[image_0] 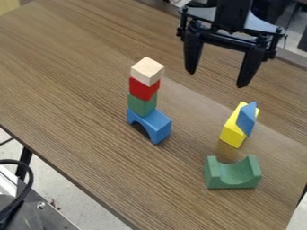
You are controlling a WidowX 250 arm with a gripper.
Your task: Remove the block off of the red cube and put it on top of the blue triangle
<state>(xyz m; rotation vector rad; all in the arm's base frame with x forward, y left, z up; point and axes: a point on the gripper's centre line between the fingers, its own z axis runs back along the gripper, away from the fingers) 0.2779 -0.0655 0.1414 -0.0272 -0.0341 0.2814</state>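
Natural-wood cube point(147, 71) atop the red cube point(144, 88) — stacked above a green cube point(142, 104) and blue arch point(151, 124). Blue triangle point(246, 119) on a yellow block point(234, 133); black two-finger gripper point(217, 80) above the table point(78, 90) — fingers spread, empty.

A tall tower point(142, 103) is blocking the way: blue arch point(159, 124), green block point(141, 105), red cube point(143, 89) and wooden block point(146, 72). Open air is going around its top. A wide gap is running from the tower to the yellow block point(232, 132), where a blue triangle point(246, 118) is sticking up. A curved green block point(234, 176) is sitting near them.
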